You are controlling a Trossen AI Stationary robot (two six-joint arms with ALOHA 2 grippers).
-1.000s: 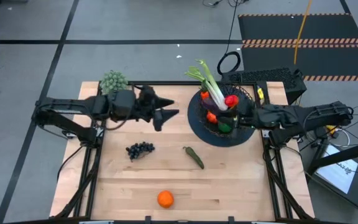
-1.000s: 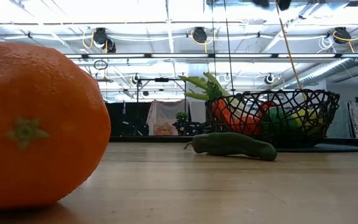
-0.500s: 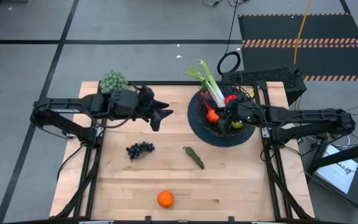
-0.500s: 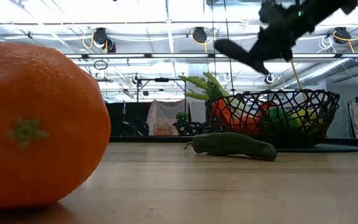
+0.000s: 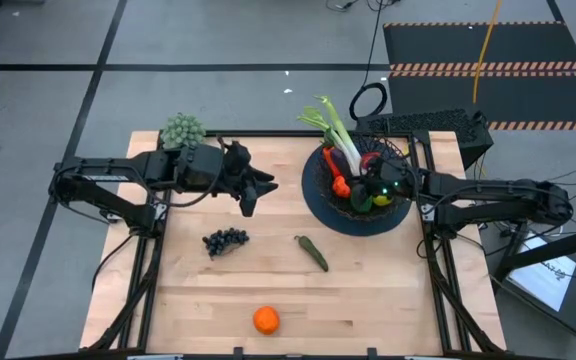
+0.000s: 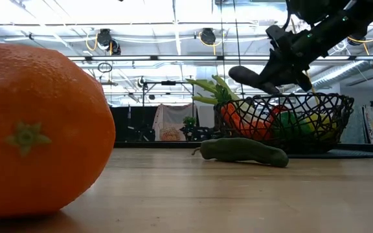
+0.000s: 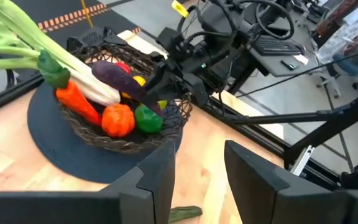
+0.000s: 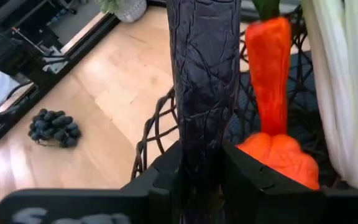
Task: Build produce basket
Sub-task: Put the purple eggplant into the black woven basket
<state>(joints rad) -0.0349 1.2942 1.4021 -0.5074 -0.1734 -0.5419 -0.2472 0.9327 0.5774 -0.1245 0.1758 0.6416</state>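
Purple eggplant (image 8: 205, 93) clamped lengthwise in right gripper (image 8: 197, 165), long axis running straight out past the fingers, over basket (image 5: 320, 205). From table height: eggplant (image 6: 246, 77) tilted, tip just above the rim. From left wrist: left gripper (image 7: 197, 171) narrowed, empty, well apart from basket (image 7: 114, 140).

Two dark jointed arms; blocky black fingers (image 7: 154, 180)

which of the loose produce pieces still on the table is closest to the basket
The green pickle, lying on the wood just in front of the basket. The dark grapes sit farther toward the left arm's side, and the orange lies near the table's front edge.
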